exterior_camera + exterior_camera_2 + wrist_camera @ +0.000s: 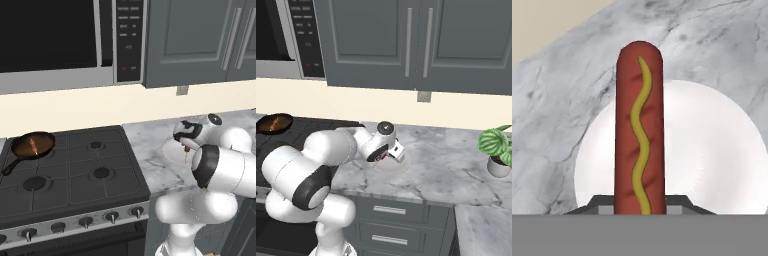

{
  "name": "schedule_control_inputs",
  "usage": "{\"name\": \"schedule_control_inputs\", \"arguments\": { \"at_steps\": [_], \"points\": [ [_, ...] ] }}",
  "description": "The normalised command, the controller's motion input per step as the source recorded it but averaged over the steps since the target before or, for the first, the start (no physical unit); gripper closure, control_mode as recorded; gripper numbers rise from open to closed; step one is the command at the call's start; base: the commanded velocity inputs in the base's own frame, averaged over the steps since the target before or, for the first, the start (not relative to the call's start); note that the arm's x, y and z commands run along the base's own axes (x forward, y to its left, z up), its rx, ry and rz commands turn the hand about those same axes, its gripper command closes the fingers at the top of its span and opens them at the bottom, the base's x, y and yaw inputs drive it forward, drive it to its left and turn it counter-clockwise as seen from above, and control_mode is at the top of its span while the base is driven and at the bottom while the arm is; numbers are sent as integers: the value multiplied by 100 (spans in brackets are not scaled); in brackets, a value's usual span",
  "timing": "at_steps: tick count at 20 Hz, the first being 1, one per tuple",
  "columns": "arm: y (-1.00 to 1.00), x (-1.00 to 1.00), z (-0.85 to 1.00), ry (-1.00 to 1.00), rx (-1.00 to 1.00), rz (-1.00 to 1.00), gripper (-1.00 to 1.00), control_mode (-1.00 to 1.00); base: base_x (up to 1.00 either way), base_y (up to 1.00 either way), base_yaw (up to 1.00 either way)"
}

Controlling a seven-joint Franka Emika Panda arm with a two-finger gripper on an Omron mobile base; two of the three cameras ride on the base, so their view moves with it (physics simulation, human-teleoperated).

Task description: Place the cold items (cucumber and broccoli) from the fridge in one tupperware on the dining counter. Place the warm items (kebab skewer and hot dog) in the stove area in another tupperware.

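Gripper [186, 148] sits above a white plate [172, 152] on the marble counter [150, 160], just right of the stove [70, 172]. From the left base view a short reddish piece with a yellowish tip hangs below the hand; this is the hot dog [186, 151]. Whether it clears the plate cannot be told from here. A skillet [31, 146] rests on the stove's rear left burner with a reddish item inside, too small to identify. The microwave [60, 40] hangs above the stove.

Right base view: the gripper [390, 156] points down at the plate [395, 164], its fingers hidden behind the hand body. A trace of red shows at the hand's underside. The skillet [274, 123] appears at far left on the stove, well apart from the hand. A potted plant [498, 150] stands on the counter [446, 160] at far right. Grey cabinets [416, 45] are mounted above.

Hand view: the hot dog [639, 130], dark red with a wavy mustard line along its length, runs straight away from the camera. Its near end sits between the two finger tips [602, 204], which are closed tight against its sides. The plate [712, 155] lies behind it, on the marble counter [562, 115].
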Motion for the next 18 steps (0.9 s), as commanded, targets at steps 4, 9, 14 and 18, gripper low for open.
{"name": "schedule_control_inputs", "arguments": {
  "at_steps": [4,9,14,18],
  "points": [
    [-8,-22,95,0,26,-4,100,-100,0,0,0],
    [-6,-51,80,0,24,-18,100,-100,0,0,0],
    [-1,-81,66,0,32,-22,100,-100,0,0,0],
    [0,-91,57,0,28,-22,100,-100,0,0,0]
  ]
}}
